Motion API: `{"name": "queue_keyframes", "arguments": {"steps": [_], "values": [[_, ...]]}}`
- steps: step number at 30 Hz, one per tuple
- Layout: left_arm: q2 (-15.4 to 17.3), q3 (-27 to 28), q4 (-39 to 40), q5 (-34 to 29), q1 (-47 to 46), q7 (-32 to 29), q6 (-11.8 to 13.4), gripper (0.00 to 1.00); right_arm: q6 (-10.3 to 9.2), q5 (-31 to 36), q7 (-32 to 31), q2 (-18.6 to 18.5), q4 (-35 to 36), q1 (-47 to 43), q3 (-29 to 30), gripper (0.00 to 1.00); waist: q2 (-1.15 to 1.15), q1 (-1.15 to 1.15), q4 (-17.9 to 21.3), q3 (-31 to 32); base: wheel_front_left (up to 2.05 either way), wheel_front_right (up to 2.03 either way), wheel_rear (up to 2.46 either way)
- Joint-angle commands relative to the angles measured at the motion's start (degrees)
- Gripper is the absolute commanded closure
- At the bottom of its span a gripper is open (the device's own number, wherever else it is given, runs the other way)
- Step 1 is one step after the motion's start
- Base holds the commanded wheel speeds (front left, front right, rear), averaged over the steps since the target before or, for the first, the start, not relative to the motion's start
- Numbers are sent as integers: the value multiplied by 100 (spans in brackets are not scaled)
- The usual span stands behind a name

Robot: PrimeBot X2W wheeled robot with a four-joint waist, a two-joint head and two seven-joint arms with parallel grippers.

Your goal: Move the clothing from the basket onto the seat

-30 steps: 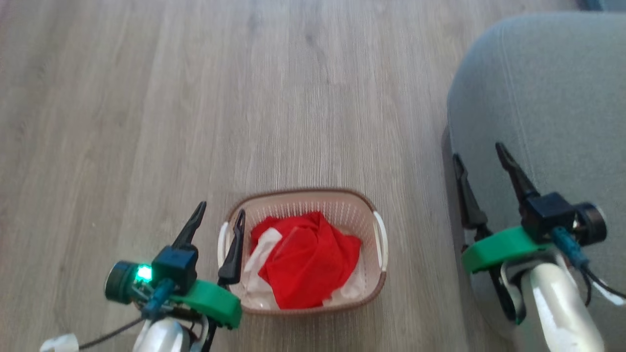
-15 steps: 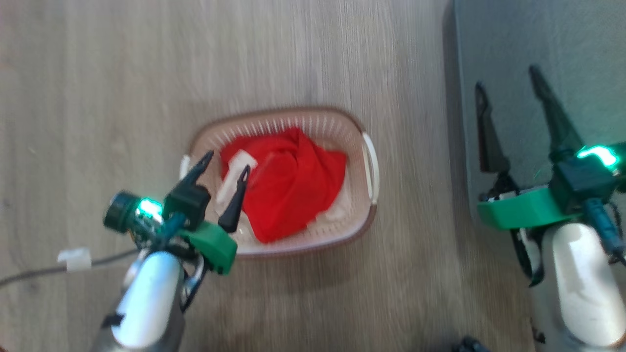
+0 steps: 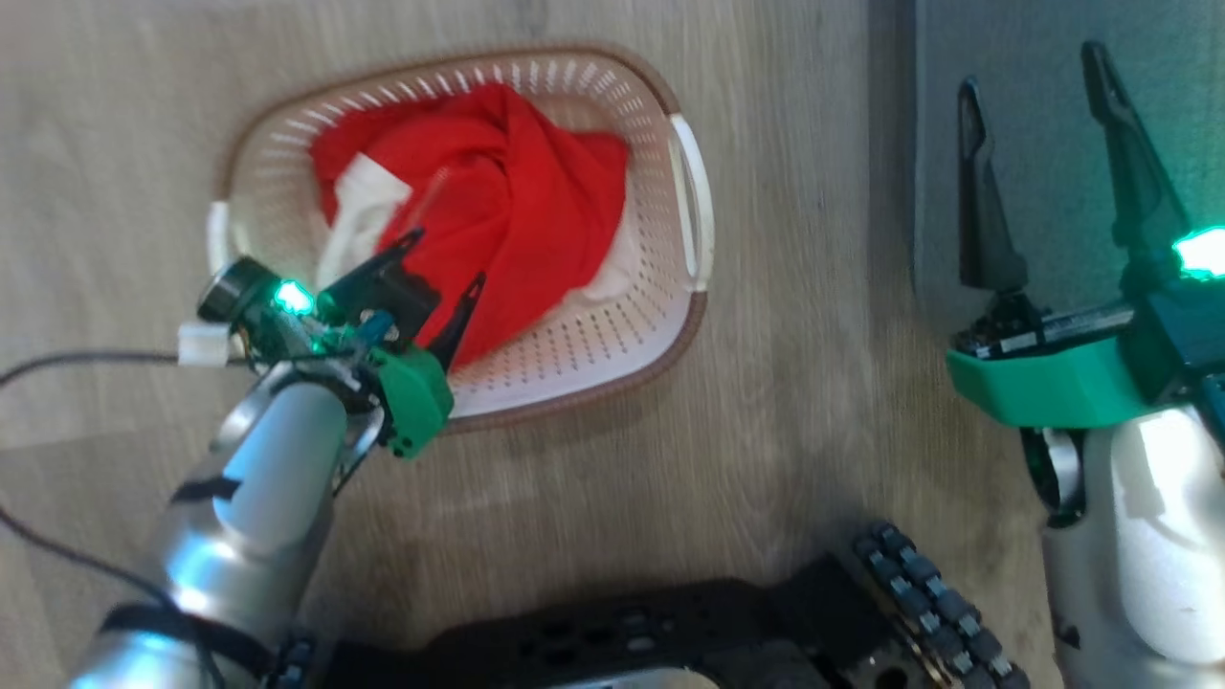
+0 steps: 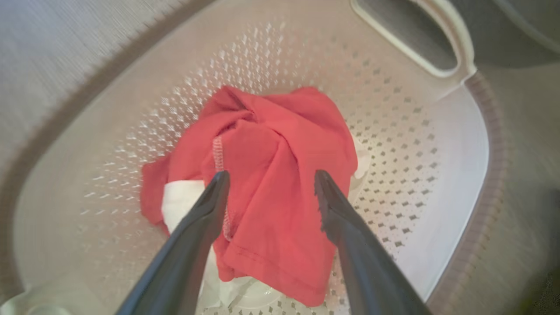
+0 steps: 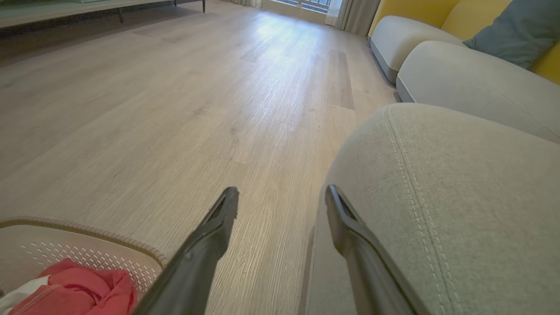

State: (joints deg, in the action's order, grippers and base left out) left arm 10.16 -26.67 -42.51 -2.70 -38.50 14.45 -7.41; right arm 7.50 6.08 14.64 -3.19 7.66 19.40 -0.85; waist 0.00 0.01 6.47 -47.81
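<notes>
The cream perforated basket with a brown rim stands on the wood floor, and the red and white clothing lies bunched inside it. My left gripper is open and reaches down into the basket, its fingers just above the near part of the heap. In the left wrist view the gripper straddles a fold of the clothing within the basket. My right gripper stands open over the edge of the grey seat, holding nothing. The right wrist view shows that gripper at the seat's rounded corner.
My dark wheeled base sits close below the basket. A black cable trails from the left wrist. Further grey cushions and a blue-grey pillow lie beyond the seat. Open wood floor stretches ahead.
The head camera has tilted down, so the basket sits higher in the picture. My left gripper moved from beside the basket's left handle to over the clothing inside. Both grippers stayed open.
</notes>
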Motion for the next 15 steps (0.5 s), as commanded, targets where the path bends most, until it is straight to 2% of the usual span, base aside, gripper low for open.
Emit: {"name": "queue_keyframes", "arguments": {"steps": [1,6,15], "values": [[200,4,-65,-92,-45,55,3,0,-1,-23,36,31,250,-41,-158,0,0,-1,211,-343,0,0,0],[200,-202,-810,-137,-510,55,53,0,-1,-125,36,31,331,-4,-272,0,0,-1,388,-599,0,0,0],[259,-343,-1892,-262,-1201,55,480,0,-1,-295,36,31,451,-28,-560,0,0,-1,693,-922,0,0,0]]}}
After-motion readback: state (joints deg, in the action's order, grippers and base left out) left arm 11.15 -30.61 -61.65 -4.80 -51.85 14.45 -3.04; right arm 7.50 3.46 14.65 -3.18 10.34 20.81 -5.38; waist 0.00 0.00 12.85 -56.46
